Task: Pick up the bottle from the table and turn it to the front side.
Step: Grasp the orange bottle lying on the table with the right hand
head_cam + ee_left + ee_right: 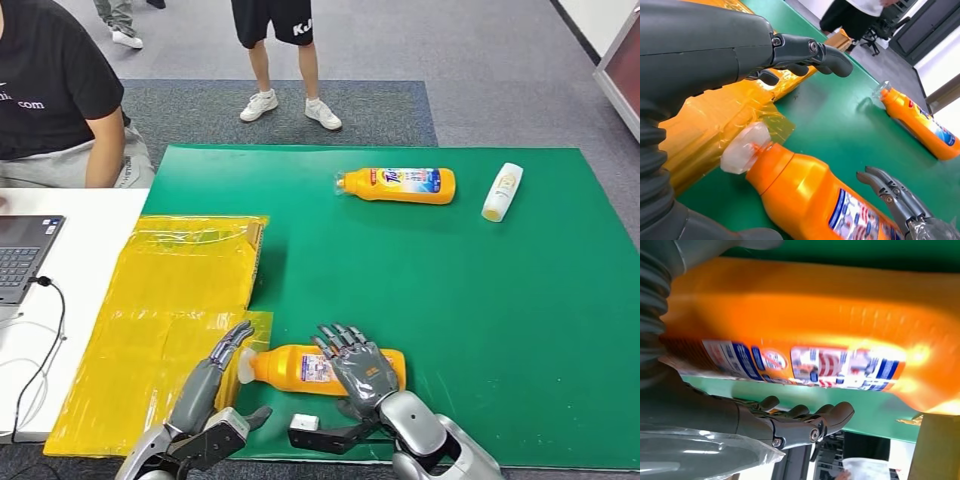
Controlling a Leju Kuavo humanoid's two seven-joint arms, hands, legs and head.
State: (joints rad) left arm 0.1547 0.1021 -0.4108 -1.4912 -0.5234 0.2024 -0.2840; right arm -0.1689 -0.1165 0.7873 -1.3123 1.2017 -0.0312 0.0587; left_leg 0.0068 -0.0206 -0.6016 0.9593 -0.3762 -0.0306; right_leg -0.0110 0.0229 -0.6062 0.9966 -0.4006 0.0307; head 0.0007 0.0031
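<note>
An orange bottle [298, 368] with a clear cap and a blue-and-white label lies on its side near the front edge of the green mat [490, 320], cap pointing left. My right hand [362, 370] is spread over the bottle's right half, fingers straight and apart, thumb low on the near side. The right wrist view has the bottle [810, 315] close against the palm side, with the fingers [802, 422] reaching past it and not curled round it. My left hand [207, 395] is open beside the cap, fingers extended. From the left wrist, the bottle [810, 195] lies just under that hand [753, 50].
A second orange bottle [400, 185] and a small white bottle [503, 191] lie at the mat's far side. A yellow plastic bag [173, 310] covers the mat's left edge. A laptop [23, 255] sits on the white table. Three people are beyond the table.
</note>
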